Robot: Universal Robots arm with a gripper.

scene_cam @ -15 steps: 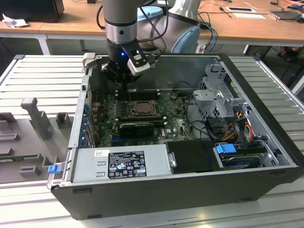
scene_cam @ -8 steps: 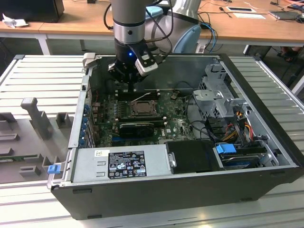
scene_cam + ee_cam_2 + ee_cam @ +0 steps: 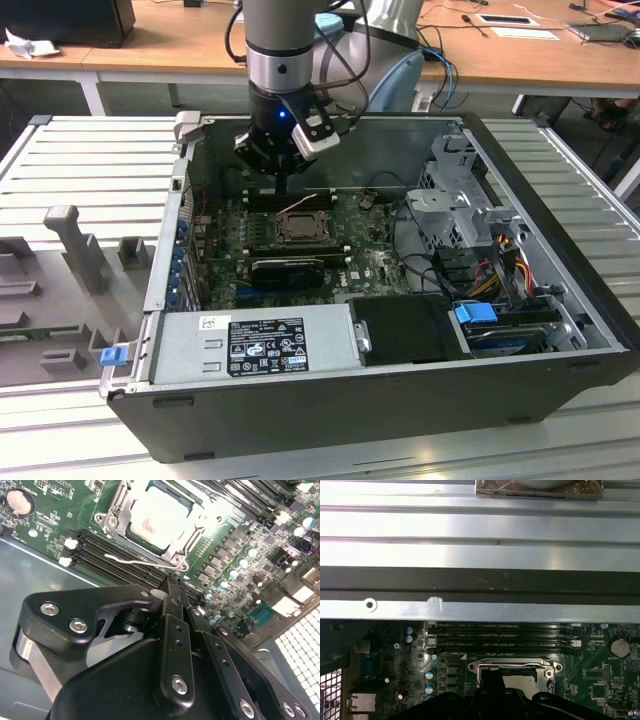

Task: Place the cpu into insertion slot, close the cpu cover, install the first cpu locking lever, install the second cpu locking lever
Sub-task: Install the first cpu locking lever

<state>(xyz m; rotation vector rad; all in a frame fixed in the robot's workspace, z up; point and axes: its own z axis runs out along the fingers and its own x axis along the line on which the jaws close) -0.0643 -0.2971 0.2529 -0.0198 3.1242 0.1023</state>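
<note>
Already the cpu point(image 3: 160, 515) sat in the insertion slot point(image 3: 300, 230), its dull beige-silver lid showing through the window of the cpu cover point(image 3: 186, 544), which lay flat over it. From where I stood the gripper point(image 3: 170, 585) hung low over the green motherboard point(image 3: 50, 525), just beside the socket's edge on the side of the long black memory slots point(image 3: 100, 547). Its black fingers point(image 3: 172, 610) were drawn together, and I could see nothing pinched between them.

A thin locking lever point(image 3: 130, 560) of bent bright wire ran along that same edge. Whether it was hooked down, I could not tell.

I judged the chip light, stiff and thin, with a smooth top that would slip under pads, so the safe hold was by two opposite edges, never the delicate underside. The cover looked like springy sheet metal, sharp-rimmed and hinged. The wire lever seemed the awkward one: narrow, round, hard and likely to push back, best taken near its crooked free end. All of it lay inside a dark steel case point(image 3: 400, 400).
</note>
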